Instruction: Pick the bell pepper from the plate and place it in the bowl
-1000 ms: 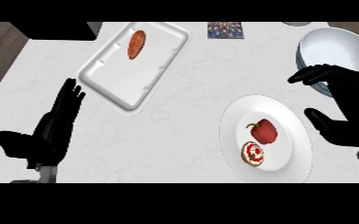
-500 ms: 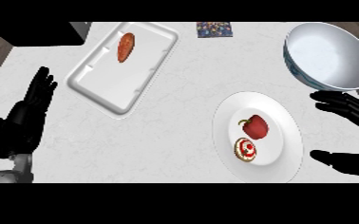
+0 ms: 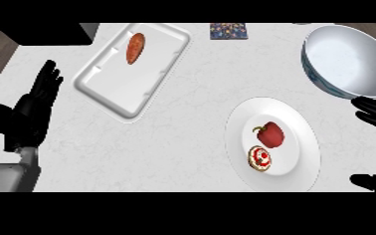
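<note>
The pepper [image 3: 270, 134] lies on the plate [image 3: 305, 129] at 4 o'clock, a small tart [image 3: 260, 159] touching it. The bowl [image 3: 341, 59] sits at 2. Left hand [image 3: 33, 110] rests spread at 9. Right hand [image 3: 365, 110] barely shows; fingers unclear. No readable writing.

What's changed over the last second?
The right hand has slid toward the view's right edge, off the plate, holding nothing. The pepper stays on the plate beside the small pastry; the left hand stays open at the left edge.
</note>
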